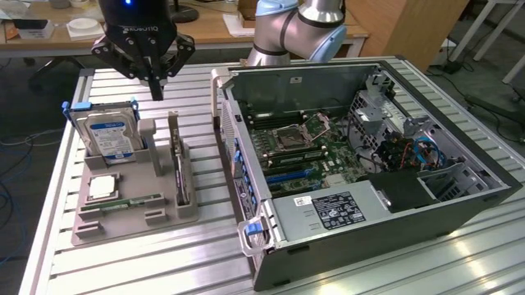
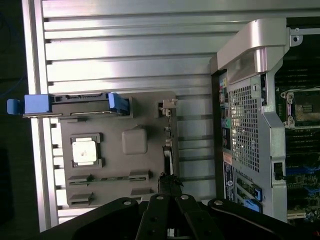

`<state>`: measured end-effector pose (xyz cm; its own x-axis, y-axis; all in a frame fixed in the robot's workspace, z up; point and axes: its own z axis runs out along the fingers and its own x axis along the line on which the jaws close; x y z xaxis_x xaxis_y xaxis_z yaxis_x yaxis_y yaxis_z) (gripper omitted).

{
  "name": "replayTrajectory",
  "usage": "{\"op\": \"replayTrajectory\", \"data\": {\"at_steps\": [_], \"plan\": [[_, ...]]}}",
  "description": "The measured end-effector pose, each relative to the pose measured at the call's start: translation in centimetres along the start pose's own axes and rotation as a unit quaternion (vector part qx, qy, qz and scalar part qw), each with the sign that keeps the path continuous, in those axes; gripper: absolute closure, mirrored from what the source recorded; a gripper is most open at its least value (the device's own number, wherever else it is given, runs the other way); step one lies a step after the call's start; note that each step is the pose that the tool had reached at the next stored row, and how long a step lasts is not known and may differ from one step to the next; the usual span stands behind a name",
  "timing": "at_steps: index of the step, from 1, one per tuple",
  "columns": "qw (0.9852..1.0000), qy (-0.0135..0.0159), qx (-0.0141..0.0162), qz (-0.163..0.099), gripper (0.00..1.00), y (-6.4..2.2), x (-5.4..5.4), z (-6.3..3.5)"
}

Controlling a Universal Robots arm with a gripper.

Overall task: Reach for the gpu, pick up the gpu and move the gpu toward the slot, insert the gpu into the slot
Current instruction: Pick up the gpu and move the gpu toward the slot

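On the table [image 1: 147,264] the gpu [image 1: 179,166] stands beneath the closed hand [image 1: 156,92]

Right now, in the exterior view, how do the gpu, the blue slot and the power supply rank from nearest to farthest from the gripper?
1. gpu: on edge in the grey holder, just below the shut gripper.
2. slot: inside the open case, toward the exterior view's right.
3. power supply: silver box in the case, further toward the exterior view's right.
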<state>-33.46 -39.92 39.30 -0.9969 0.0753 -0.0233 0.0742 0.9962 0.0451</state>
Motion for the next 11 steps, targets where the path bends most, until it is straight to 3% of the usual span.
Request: {"op": "replayTrajectory", "data": {"at_steps": [3,8,11], "plan": [[1.0,0.0,0.0,0.0,0.89,0.0,0.0,0.0],[1.0,0.0,0.0,0.0,0.65,0.0,0.0,0.0],[1.0,0.0,0.0,0.0,0.59,0.0,0.0,0.0]]}}
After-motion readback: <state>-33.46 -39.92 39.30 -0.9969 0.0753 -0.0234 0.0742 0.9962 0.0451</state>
